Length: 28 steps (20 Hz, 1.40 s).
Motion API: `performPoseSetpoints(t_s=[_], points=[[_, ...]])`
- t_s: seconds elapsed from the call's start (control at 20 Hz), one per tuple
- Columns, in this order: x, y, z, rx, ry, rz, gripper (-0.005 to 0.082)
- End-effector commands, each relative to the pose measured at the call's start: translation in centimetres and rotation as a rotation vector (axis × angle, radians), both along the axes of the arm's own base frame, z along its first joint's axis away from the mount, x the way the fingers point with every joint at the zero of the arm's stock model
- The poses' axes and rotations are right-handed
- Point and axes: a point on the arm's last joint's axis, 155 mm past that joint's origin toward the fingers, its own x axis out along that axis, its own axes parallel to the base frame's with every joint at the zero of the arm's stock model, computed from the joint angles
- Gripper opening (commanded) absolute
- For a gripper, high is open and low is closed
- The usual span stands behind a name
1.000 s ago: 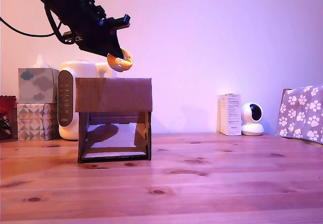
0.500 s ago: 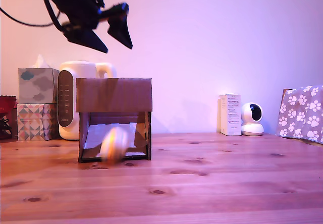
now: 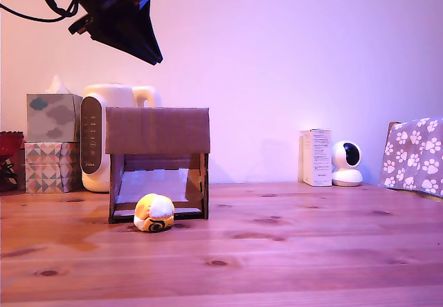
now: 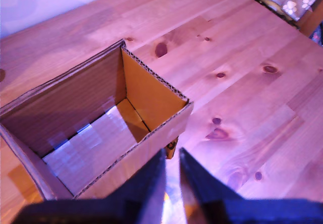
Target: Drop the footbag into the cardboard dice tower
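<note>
Exterior view: footbag (image 3: 154, 214) lies on the wooden table (image 3: 291, 252), just in front of the lower opening of the cardboard dice tower (image 3: 158, 163), touching or nearly touching its front sill, dark round mark facing the camera. That spot fits a ball that has gone in at the top and run out along the sloped floor inside; judged so, the drop reads as done. The tower stands upright, plain upper band over the opening, dark posts at each side; its open top is what makes it a chute. In the wrist view the tower (image 4: 96, 133) shows from above: hollow shaft, pale taped ramp at the bottom, nothing lodged inside. The gripper (image 3: 142, 41) hangs high above the tower, toward the exterior view's left, well clear of the cardboard. The wrist view shows the two dark fingers (image 4: 202, 191) close together with only a narrow slit between them and nothing held. Behind the tower: a white kettle (image 3: 104, 137) and stacked tissue boxes (image 3: 50, 144) at the exterior view's left; a small white carton (image 3: 315, 157), a round white camera (image 3: 345, 163) and a paw-print cloth (image 3: 415, 155) at its right, all well apart from the footbag.
</note>
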Motion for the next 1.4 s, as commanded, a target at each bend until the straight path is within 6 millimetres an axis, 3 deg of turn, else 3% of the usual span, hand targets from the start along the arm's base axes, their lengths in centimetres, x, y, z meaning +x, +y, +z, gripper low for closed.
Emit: performPoseSetpoints(t_s=[0.0, 0.15, 0.45, 0.65, 1.15, 1.35], points=[[-1.1, -0.4, -2.0, 0.006, 0.038, -0.022, -0.0021], [-1.8, -0.3, -3.0, 0.005, 0.041, -0.028, -0.0021], [-3.5, -0.2, -2.4, -0.079, -0.065, -0.043, -0.0021], [-5.2, 0.6, -3.6, -0.141, -0.128, -0.023, -0.0021], [-10.2, 3.2, -11.3, -0.175, -0.065, 0.039, -0.0021], [-11.1, 3.6, -13.1, -0.157, -0.011, 0.047, -0.0021]])
